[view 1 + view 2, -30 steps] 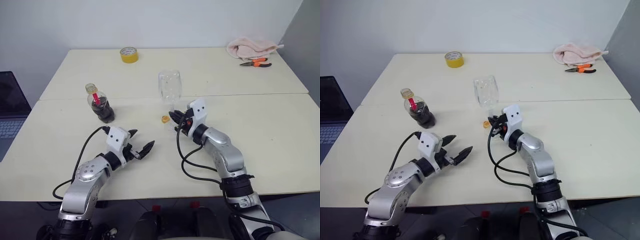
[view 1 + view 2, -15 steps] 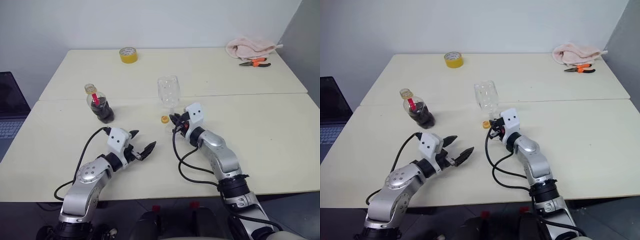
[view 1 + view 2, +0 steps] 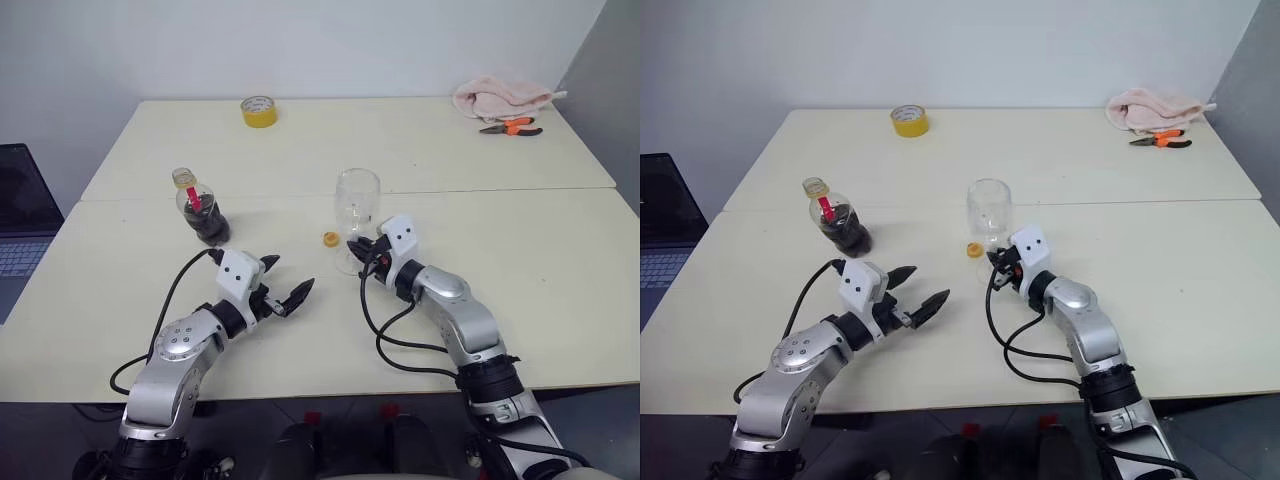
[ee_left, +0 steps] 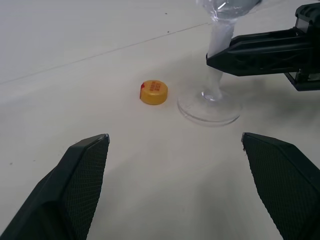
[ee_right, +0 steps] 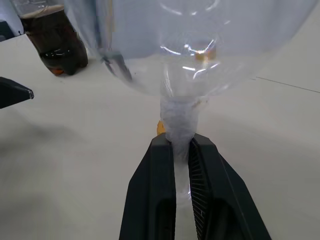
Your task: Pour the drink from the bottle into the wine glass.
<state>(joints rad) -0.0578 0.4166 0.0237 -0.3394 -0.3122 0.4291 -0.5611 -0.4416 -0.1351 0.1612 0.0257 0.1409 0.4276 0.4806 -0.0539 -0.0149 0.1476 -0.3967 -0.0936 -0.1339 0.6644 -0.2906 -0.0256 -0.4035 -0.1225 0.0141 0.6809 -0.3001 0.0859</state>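
Clear stemmed wine glass (image 3: 357,205), tilted earlier, now upright at frame centre, foot on cream table (image 3: 560,260); right gripper (image 5: 182,150) clamped on stem. Left gripper (image 3: 283,283) spread wide, lower left, unmoved.

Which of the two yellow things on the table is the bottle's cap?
The small yellow cap lying beside the wine glass foot, near the right gripper. The other is the yellow tape roll, larger, ring-shaped, at the far edge of the table.

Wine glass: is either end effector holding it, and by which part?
Yes. The right end effector is shut on the stem of the wine glass, just below the bowl. The left end effector is open and holds nothing.
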